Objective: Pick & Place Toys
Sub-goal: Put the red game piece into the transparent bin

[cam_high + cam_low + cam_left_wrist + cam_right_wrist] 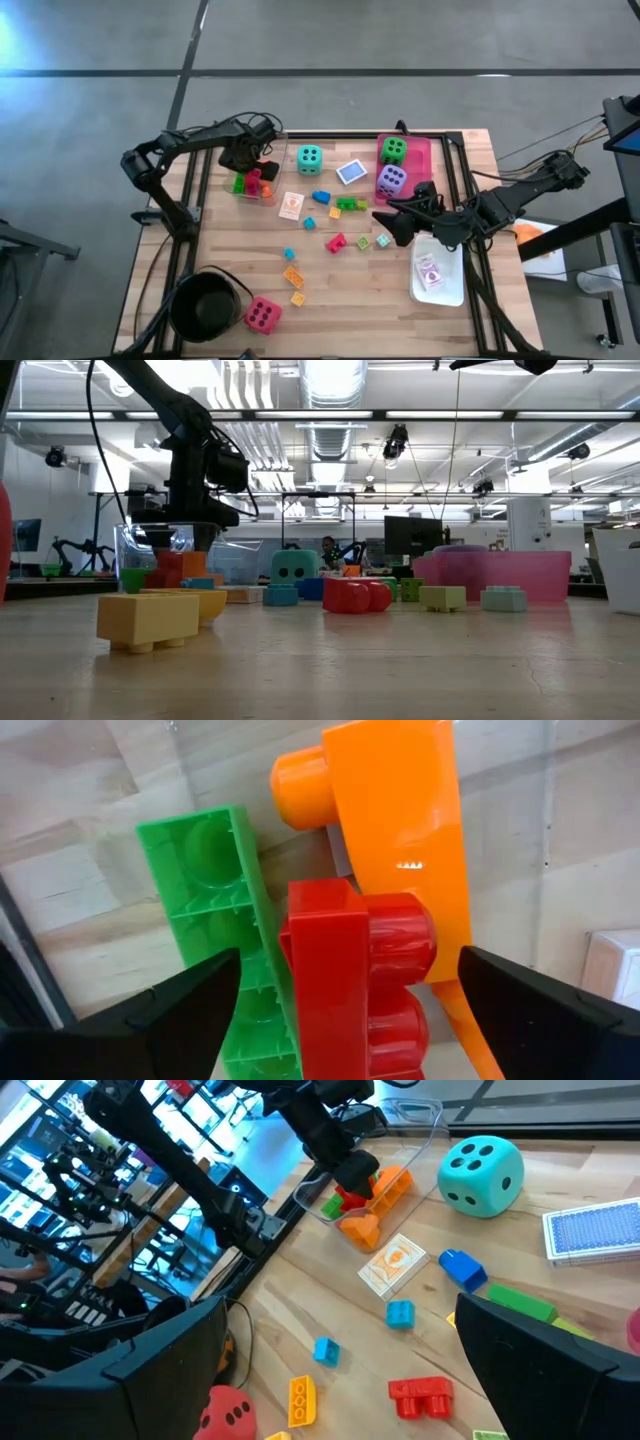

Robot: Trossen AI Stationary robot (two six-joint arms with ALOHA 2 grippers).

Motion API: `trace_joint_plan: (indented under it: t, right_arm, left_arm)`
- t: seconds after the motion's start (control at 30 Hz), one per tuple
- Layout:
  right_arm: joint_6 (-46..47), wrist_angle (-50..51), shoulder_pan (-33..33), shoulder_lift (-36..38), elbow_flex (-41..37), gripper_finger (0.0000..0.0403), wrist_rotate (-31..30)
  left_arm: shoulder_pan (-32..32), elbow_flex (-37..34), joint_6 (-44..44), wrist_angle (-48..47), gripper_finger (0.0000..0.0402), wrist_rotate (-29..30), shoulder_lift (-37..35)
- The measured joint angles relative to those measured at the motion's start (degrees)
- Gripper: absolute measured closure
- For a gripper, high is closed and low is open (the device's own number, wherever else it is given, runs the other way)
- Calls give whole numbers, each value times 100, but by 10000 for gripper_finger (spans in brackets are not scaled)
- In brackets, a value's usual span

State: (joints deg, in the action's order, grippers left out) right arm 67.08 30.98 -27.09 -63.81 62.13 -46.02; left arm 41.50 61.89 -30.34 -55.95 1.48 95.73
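Two arms over the counter, and the action is on the far left. The left gripper hangs over the clear tray, fingers spread wide either side of a red block; whether they touch it cannot be told. That red block stands between a green block and an orange block, all three packed together in the tray. From the right wrist view the same gripper sits right on top of that little stack.

Over on the right, the right gripper hovers near the counter's middle, fingers apart and holding nothing, just beside the near end of the pink tray. In that pink tray sit the green die and the purple die, side by side. The teal die rests on the counter just right of the clear tray, with a blue-backed card between it and the pink tray. The pink-red die lies at the near edge, touching or just beside the black pot.

Loose blocks scatter across the middle: a blue block, a long green one, a red one, a yellow one. A picture card lies near the clear tray. A white tray at the right edge carries another card.
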Motion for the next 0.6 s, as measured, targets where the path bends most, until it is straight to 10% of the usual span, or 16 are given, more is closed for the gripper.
trace_joint_plan:
  t: [0.6]
  right_arm:
    - [27,-2,-2,0,0,18,149]
  left_arm:
    - [-4,2,151,-151,20,40,-803]
